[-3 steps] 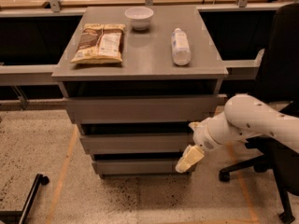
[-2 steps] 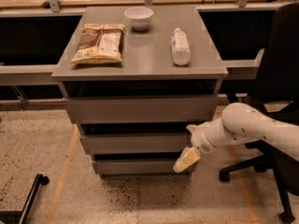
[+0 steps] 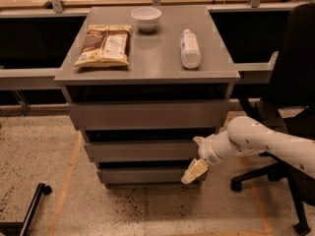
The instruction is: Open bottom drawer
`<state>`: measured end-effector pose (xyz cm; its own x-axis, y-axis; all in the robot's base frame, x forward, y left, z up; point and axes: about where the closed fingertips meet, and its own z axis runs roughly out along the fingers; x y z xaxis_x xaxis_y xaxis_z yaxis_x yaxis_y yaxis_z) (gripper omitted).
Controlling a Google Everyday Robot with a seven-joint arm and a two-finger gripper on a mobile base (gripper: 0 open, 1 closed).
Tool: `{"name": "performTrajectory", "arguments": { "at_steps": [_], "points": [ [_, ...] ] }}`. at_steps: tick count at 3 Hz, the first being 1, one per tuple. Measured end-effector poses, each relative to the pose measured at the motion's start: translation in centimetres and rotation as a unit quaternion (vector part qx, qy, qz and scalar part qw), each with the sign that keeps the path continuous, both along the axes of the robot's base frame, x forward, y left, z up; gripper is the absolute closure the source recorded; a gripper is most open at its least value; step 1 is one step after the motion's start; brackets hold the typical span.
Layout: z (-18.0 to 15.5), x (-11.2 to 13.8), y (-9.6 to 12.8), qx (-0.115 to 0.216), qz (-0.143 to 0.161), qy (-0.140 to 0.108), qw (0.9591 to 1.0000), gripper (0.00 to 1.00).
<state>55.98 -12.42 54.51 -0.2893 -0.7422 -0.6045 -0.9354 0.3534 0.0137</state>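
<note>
Approach step: gripper (image 3: 194,171) at right end of bottom drawer (image 3: 147,175), drawer not yet out. Grip state: open. Next — catch the front edge, pull straight outward.

Arm (image 3: 266,144) extends left; tool (image 3: 194,171) low, tilted down-left.

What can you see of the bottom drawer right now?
The bottom drawer is the lowest of three matte grey fronts under the tabletop: a flat, handle-less panel, level, just above the speckled floor. No interior shows, so it looks closed. The gripper is at its right end, overlapping the front's edge; whether it actually touches is unclear.
</note>
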Motion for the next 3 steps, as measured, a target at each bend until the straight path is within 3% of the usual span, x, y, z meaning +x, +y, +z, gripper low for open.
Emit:
{"name": "performTrajectory", "arguments": {
  "at_steps": [1,2,3],
  "points": [
    [-0.7,-1.3,-0.5,0.009,-0.004,0.008,0.9999,0.0],
    [-3.5,-1.6,-1.6,0.003,-0.004,0.022,0.9997,0.0],
    [-10.0,0.4,-2.9,0.01,0.001,0.015,0.9998,0.0]
  ]
}}
